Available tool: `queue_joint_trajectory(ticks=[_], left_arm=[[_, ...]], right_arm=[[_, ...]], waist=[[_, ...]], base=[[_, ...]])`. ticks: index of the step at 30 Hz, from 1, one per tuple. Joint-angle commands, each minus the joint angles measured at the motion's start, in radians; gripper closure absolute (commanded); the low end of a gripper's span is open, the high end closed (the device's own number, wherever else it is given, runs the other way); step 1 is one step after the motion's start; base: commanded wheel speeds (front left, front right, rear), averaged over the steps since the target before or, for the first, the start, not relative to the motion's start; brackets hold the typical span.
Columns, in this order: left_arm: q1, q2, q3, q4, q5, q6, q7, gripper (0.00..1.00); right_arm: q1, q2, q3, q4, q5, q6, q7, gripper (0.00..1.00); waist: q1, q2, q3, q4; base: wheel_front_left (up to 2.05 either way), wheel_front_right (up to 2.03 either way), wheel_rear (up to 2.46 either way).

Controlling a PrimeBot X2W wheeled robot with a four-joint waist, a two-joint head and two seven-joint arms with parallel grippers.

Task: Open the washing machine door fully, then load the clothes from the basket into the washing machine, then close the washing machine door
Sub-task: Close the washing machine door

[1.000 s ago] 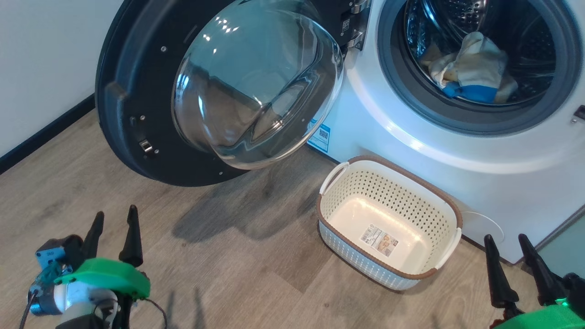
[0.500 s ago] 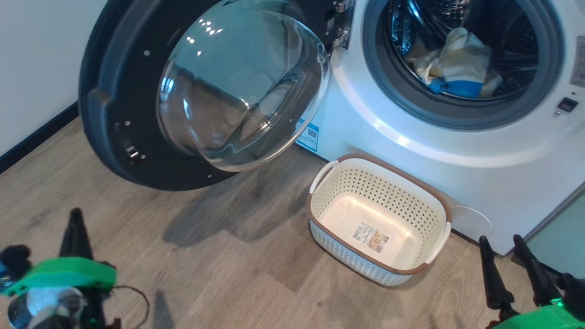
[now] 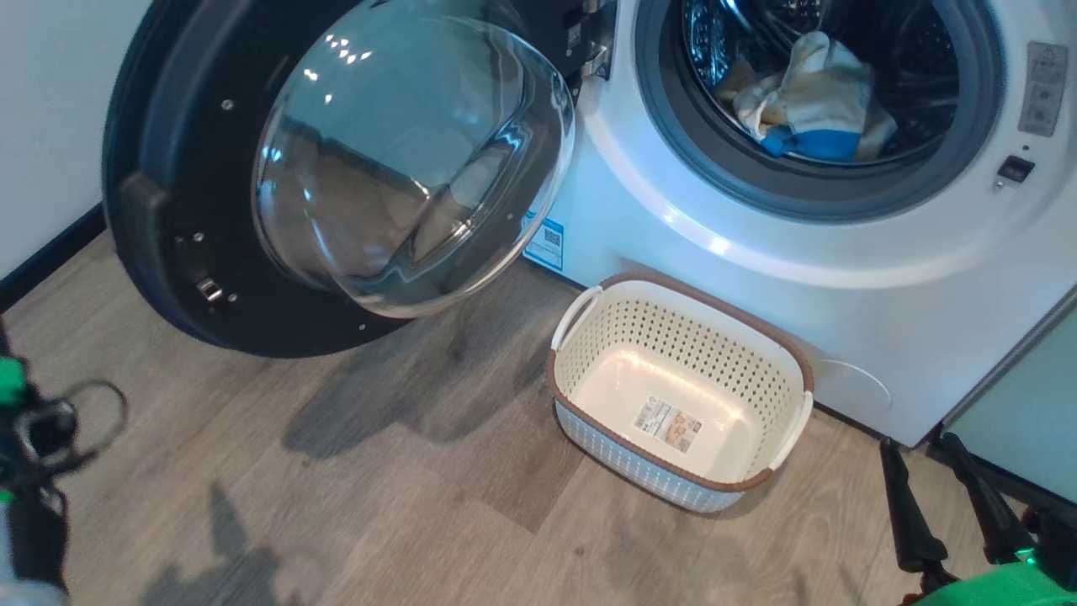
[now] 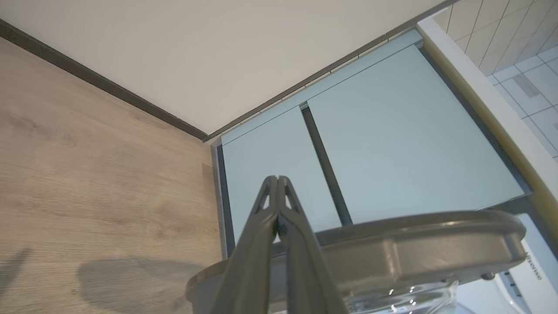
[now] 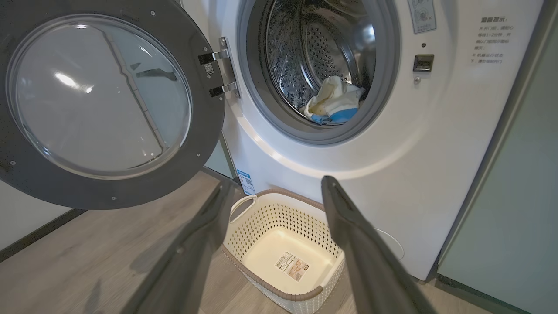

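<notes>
The washing machine door stands swung wide open to the left, its glass bowl facing me; the right wrist view shows the door too. The clothes, pale yellow with a blue part, lie inside the drum of the white washing machine, and the clothes are seen there from the right wrist as well. The cream basket sits on the floor against the machine with only a label inside. My right gripper is open beside it, nothing between its fingers. My left gripper is shut on nothing, just over the door's edge.
Pale green cabinet doors stand behind the open door, and another green cabinet is to the machine's right. A white wall with a dark skirting runs along the left. Wooden floor lies in front.
My left gripper has shut and its arm has swung out to the left edge of the head view. The head camera has shifted. The right gripper has stayed put and open.
</notes>
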Motion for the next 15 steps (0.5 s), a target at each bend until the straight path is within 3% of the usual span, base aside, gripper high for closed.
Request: queue_joint_trajectory(ticks=[1, 5, 9, 15], left_arm=[[-0.062, 0.06, 0.039, -0.019, -0.014, -0.002, 0.013, 1.0], [-0.167, 0.108, 0.078, 0.084, -0.106, -0.002, 0.082, 1.0], [-0.272, 0.18, 0.072, 0.206, -0.137, 0.003, 0.17, 1.0], [-0.412, 0.235, 0.066, 0.298, -0.169, 0.027, 0.245, 1.0]], right_arm=[[-0.051, -0.029, 0.019, -0.032, -0.004, 0.004, -0.007, 0.0], [-0.065, -0.042, 0.031, -0.034, -0.002, 0.004, -0.007, 0.0], [-0.083, -0.061, 0.045, -0.033, -0.001, 0.004, -0.007, 0.0], [-0.099, -0.087, 0.04, -0.04, 0.001, 0.004, -0.007, 0.0]], waist=[[0.0, 0.0, 0.006, -0.004], [0.0, 0.0, 0.027, -0.019], [0.0, 0.0, 0.06, -0.043], [0.0, 0.0, 0.106, -0.054]], base=[[0.0, 0.0, 0.0], [0.0, 0.0, 0.0], [0.0, 0.0, 0.0], [0.0, 0.0, 0.0]])
